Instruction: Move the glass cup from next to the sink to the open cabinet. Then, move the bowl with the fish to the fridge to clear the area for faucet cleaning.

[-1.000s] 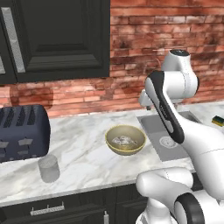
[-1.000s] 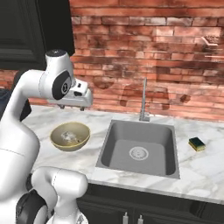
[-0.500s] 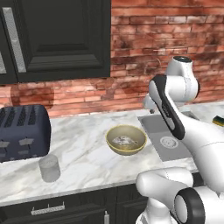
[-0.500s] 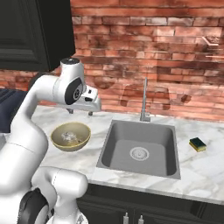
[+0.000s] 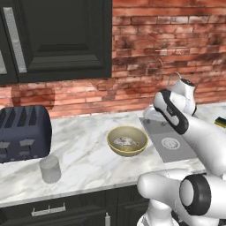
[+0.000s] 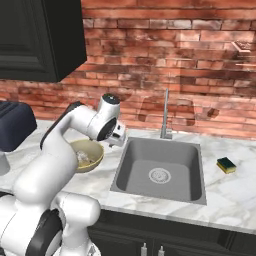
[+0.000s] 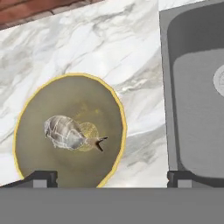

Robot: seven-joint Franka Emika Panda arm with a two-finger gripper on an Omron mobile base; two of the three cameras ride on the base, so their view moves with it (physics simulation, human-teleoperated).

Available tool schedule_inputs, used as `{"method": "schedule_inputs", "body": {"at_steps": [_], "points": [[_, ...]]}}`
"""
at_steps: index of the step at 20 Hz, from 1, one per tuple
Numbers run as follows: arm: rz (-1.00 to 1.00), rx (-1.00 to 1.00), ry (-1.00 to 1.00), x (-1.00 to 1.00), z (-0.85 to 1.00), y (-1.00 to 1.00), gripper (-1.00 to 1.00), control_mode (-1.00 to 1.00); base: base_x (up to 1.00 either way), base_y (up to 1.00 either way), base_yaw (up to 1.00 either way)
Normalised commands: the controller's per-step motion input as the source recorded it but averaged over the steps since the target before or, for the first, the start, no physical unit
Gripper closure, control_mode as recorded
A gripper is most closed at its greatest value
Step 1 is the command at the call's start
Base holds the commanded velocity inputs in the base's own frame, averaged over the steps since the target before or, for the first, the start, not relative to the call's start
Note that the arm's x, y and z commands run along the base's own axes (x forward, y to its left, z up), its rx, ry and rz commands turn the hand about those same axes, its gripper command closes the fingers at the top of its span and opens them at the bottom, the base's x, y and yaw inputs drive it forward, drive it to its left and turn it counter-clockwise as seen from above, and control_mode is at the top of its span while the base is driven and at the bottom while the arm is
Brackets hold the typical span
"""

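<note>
The glass cup point(image 5: 50, 168) stands upright on the white marble counter point(image 5: 84, 145), near its front edge and just in front of the dark toaster point(image 5: 23, 131), well apart from the sink point(image 6: 162, 170). The bowl with the fish point(image 5: 127, 141) sits on the counter between the cup and the sink, close to the sink's left rim; the small silver-grey fish point(image 7: 65, 132) lies near the bowl's middle.

The gripper point(image 7: 109, 178) hangs above the counter over the gap between bowl and sink, its fingers spread wide apart and holding nothing. In the hand view one fingertip point(image 7: 41, 178) shows over the bowl's near rim and the other over the sink's edge; whether either touches anything cannot be told. In the right base view the hand point(image 6: 116, 135) is poised between the bowl and the sink's left wall.

The faucet point(image 6: 165, 115) rises behind the sink against the red brick wall point(image 6: 170, 60). A yellow-and-green sponge point(image 6: 226, 164) lies on the counter to the right of the basin. A black upper cabinet point(image 5: 57, 39) hangs above the toaster, its door closed in these views
</note>
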Motion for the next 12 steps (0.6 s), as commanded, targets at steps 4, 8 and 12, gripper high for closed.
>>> {"method": "schedule_inputs", "body": {"at_steps": [4, 8, 12], "points": [[0.0, 0.16, 0.01, 0.46, -0.74, 0.09, -1.0, -1.0, 0.0, 0.0, 0.0], [0.0, -0.04, 0.05, 0.45, -0.31, 0.02, -1.0, -1.0, 0.0, 0.0, 0.0], [0.0, -0.05, 0.08, 0.49, -0.21, 0.01, -1.0, -1.0, 0.0, 0.0, 0.0]]}}
